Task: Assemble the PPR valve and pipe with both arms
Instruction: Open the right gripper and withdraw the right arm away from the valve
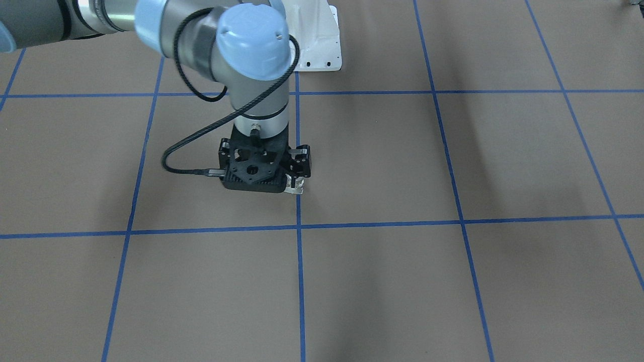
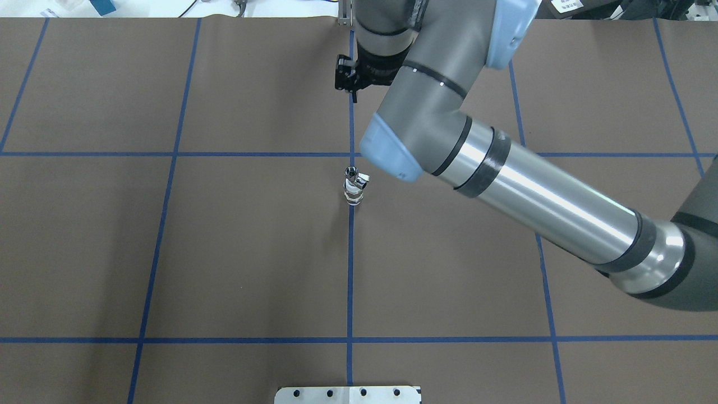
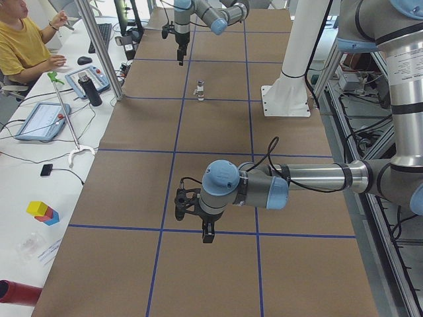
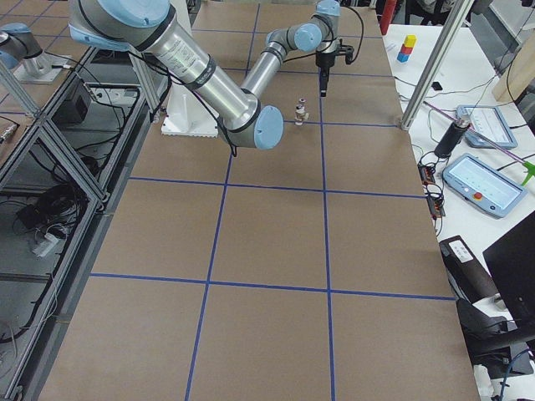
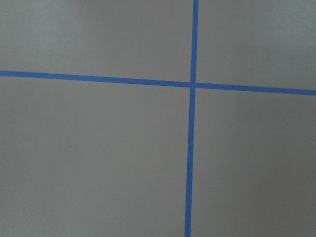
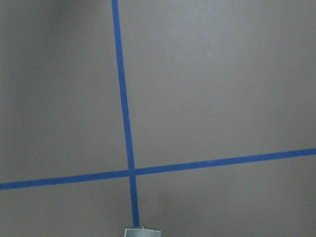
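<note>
The PPR valve (image 2: 354,193) stands upright on a blue tape line near the table's middle, with a side tab. The pipe (image 2: 351,171), a shiny silver stub, looks seated on top of it. No separate pipe lies on the table. The stack also shows in the side views (image 3: 199,89) (image 4: 299,109). My right gripper (image 2: 348,84) hangs above the table beyond the valve, apart from it; I cannot tell whether it is open or shut. In the front-facing view the right gripper (image 1: 297,173) hides most of the valve (image 1: 296,190). My left gripper (image 3: 207,234) hovers far away; I cannot tell its state.
The white bolted pedestal (image 2: 348,394) stands at the robot's edge of the brown, blue-taped table (image 2: 168,252). Along the operators' side are aluminium posts (image 3: 99,46), a black bottle (image 3: 92,89), tablets (image 3: 39,119) and a seated person (image 3: 23,39).
</note>
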Robot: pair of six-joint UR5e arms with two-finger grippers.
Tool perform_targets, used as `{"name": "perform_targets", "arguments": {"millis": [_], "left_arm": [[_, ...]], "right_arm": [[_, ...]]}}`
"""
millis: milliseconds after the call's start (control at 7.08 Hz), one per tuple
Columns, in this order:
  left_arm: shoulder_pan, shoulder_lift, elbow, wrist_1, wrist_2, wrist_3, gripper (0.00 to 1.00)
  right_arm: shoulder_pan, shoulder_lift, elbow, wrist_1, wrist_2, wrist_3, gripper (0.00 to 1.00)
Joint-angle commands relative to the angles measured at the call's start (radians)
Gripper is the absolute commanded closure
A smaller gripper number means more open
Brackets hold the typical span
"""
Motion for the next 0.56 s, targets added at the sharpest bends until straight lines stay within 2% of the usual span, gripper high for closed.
{"name": "perform_targets", "arguments": {"millis": [0,141,424], "left_arm": [[0.014,-0.001,0.011,0.008,0.01,0.106,0.0],[0.07,-0.006,0.011,0.037,0.059,0.145,0.0],[0.145,-0.042,0.004,0.179,0.069,0.229,0.0]], "right_arm": [[0.185,-0.077,0.046,-0.046,0.113,-0.266,0.0],[0.277,-0.155,0.059,-0.053,0.141,-0.445,0.0],[0.409,-0.304,0.059,-0.047,0.185,-0.767,0.0]]}}
